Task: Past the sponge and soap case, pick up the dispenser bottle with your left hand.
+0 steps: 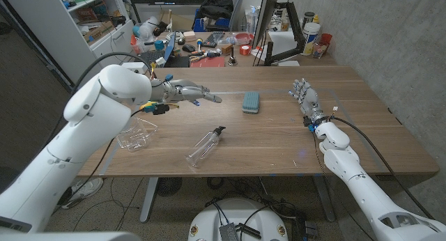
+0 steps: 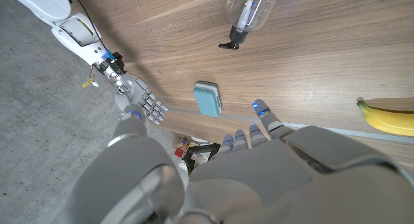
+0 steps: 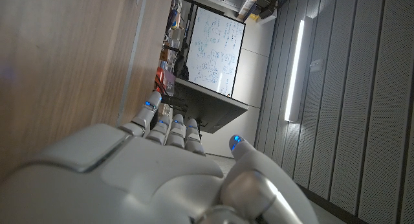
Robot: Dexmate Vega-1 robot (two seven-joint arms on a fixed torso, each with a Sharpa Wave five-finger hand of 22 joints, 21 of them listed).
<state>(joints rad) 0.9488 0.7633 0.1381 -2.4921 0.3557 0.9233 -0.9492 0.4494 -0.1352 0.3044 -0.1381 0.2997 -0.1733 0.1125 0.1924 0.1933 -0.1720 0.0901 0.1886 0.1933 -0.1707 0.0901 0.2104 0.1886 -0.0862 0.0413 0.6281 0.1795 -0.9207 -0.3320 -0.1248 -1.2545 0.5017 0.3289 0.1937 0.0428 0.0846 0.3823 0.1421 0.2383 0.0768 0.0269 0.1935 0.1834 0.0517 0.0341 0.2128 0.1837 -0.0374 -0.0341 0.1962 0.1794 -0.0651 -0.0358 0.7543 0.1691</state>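
Left robot hand (image 1: pixel 189 92) hangs over the table (image 1: pixel 279 140), fingers stretched out and apart, holding nothing. Below it, nearer the table's front edge, lies the dispenser bottle (image 1: pixel 205 147) on its side. Sponge (image 1: pixel 251 102) sits just beyond the fingertips; soap case (image 1: pixel 136 134) under the forearm. Right robot hand (image 1: pixel 306 100) stands empty, fingers loose.

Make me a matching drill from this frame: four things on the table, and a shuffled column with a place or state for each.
Things:
1. dispenser bottle
2. sponge
3. clear soap case
4. left hand

Descriptions:
A. teal, mid-table between the two hands
B. held above the table, fingers extended, holding nothing
C. lying on its side, black pump pointing away from the robot
D. transparent, beneath the left forearm near the table's left edge

Pairs: 1-C, 2-A, 3-D, 4-B
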